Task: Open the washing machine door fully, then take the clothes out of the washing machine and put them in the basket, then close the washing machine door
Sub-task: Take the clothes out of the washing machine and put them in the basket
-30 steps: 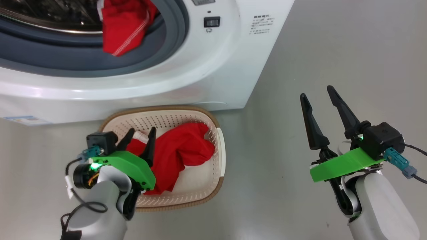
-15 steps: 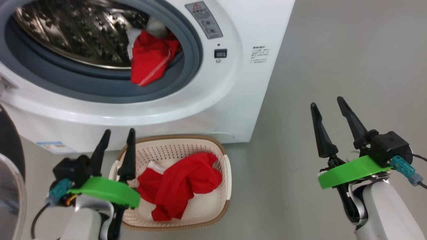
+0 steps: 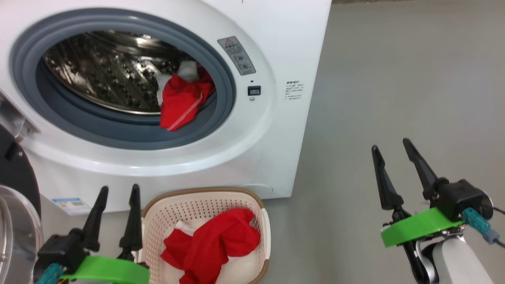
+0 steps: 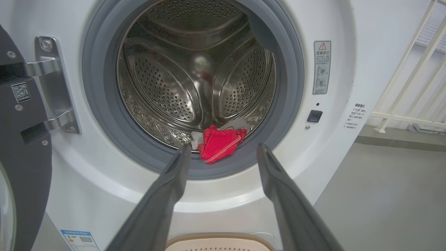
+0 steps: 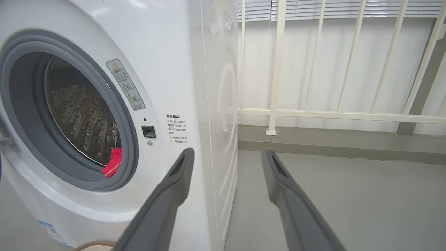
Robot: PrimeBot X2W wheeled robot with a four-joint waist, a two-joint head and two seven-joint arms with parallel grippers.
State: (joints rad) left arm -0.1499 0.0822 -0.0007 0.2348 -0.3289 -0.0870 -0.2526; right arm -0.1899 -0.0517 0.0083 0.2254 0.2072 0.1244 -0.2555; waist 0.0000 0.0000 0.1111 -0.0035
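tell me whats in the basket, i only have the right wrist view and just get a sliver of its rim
Observer: One red garment lies crumpled in the basket, plain in the head view.
Operator: ok and whats left inside, i only see a red corner
Observer: That corner is a second red garment hanging over the grey ring of the washing machine, and a small white-grey cloth sits just behind it.
Operator: where is the other arm
Observer: The left gripper is open and empty, next to the basket's left rim in the head view, and its own camera looks straight into the drum.
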